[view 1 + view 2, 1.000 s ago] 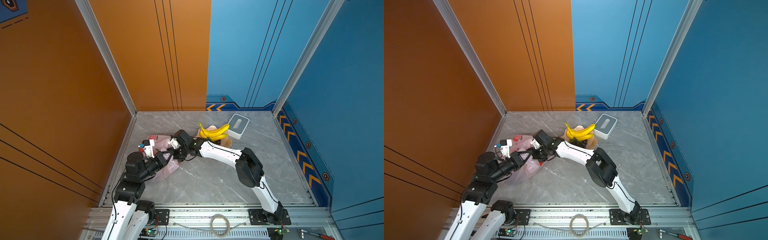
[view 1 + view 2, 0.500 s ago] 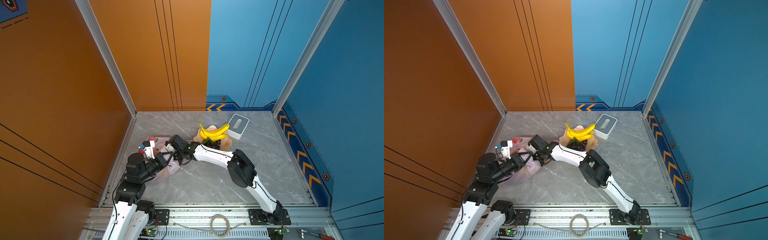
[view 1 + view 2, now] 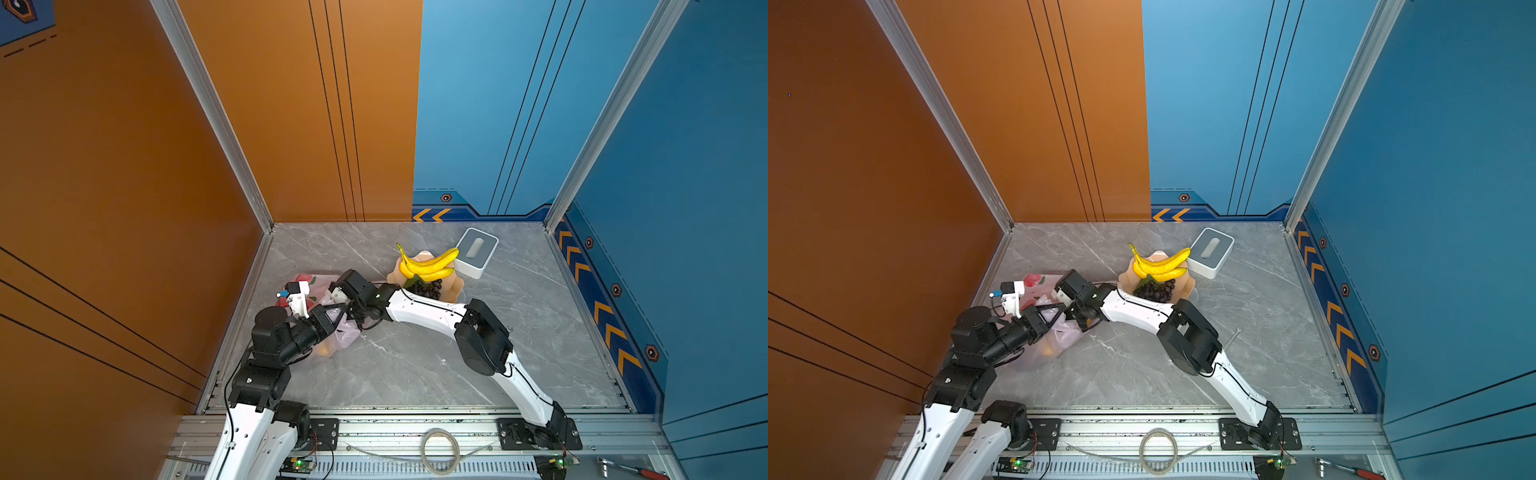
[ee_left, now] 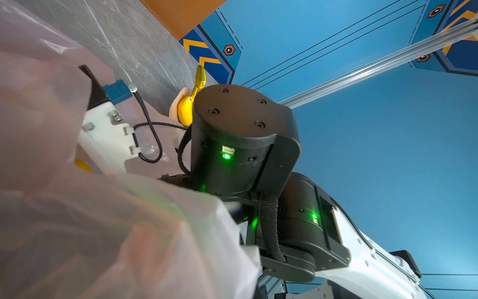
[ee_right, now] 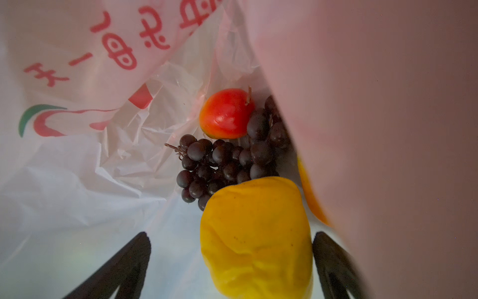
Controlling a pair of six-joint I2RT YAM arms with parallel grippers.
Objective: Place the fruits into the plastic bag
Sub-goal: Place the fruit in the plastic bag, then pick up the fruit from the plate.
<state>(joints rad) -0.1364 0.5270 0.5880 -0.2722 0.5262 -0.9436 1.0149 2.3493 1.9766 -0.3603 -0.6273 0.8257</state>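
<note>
1. Near-left of table, by the orange wall: my left gripper (image 3: 333,311) is clamped on the rim of the plastic bag (image 3: 347,337).
2. My right gripper (image 5: 232,235) is inside the bag, jaws wide. A yellow fruit (image 5: 256,207) lies btwn them, one finger clear of it.
3. Deeper in: grape bunch (image 5: 219,165) & red fruit (image 5: 226,114), touching.
4. Bananas (image 3: 428,264) sit on the plate (image 3: 457,286), farther right.

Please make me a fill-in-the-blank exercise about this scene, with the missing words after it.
The bananas lie on the beige ____.
Inside the plastic bag, the red fruit lies beside a bunch of dark ____.
The jaws of the right gripper stand ____ around the yellow fruit.
Missing words: plate; grapes; open.
</note>
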